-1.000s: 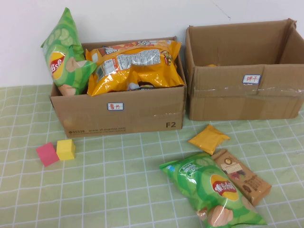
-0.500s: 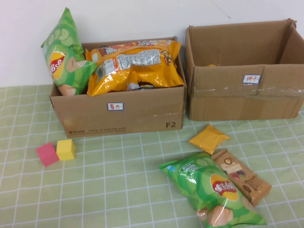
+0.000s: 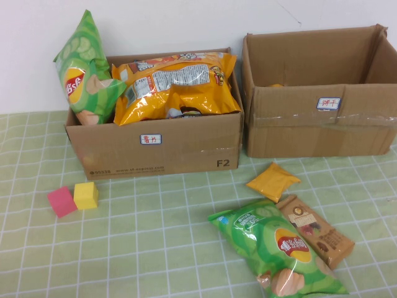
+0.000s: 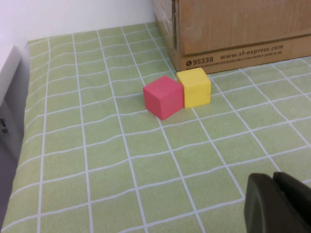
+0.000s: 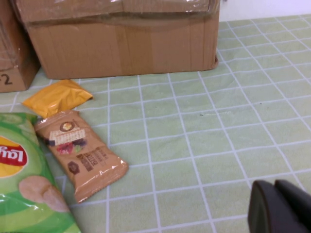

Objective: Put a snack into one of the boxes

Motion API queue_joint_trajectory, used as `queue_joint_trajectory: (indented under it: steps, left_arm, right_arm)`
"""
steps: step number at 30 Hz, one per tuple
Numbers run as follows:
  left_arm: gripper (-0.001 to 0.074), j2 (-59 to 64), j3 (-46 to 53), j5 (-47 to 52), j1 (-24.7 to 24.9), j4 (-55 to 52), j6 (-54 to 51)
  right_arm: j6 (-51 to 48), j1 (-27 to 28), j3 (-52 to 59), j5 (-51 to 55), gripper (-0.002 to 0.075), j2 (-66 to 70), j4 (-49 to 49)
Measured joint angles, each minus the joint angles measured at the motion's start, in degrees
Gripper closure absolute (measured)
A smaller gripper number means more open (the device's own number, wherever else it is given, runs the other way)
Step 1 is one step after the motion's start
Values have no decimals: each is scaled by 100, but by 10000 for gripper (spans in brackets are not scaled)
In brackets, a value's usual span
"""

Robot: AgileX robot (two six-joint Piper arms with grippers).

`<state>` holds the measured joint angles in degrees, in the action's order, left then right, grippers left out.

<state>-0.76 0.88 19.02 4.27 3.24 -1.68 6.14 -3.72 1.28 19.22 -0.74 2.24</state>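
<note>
Nothing moved; right pincer shut & empty, left pincer also looks shut, brown snack nearer right arm, lengthwise diagonal.

The desk wears a pale green cloth with a white grid — slightly rippled. Behind the desk stands a plain white wall, evenly lit — shadows on the cloth are soft.

Two brown cardboard boxes are seen: the left cardboard box and the right cardboard box. Two green crisp bags are counted, one upright green bag and one flat green bag. One large orange crisp bag, one small yellow-orange sachet, one brown snack packet, one pink foam cube and one yellow foam cube are counted.
</note>
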Motion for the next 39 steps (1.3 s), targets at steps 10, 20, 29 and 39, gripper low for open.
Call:
queue_joint_trajectory:
  steps: [10,20,29,39]
  left_arm:
    - [736,0,35,-1902,0,0,11]
    - [736,0,35,-4779,0,22,76]
    - [736,-4,-901,-3352,0,55,-227]
    - [736,965,-2985,745,0,-172,-776]
  right_arm:
    - [0,0,34,-2235,728,0,-10]
    - [-11,0,34,-5942,728,-10,-766]
    - [-418,0,-420,-5851,728,-10,-1822]
    - [-1816,0,-2301,-1658,728,294,-2042]
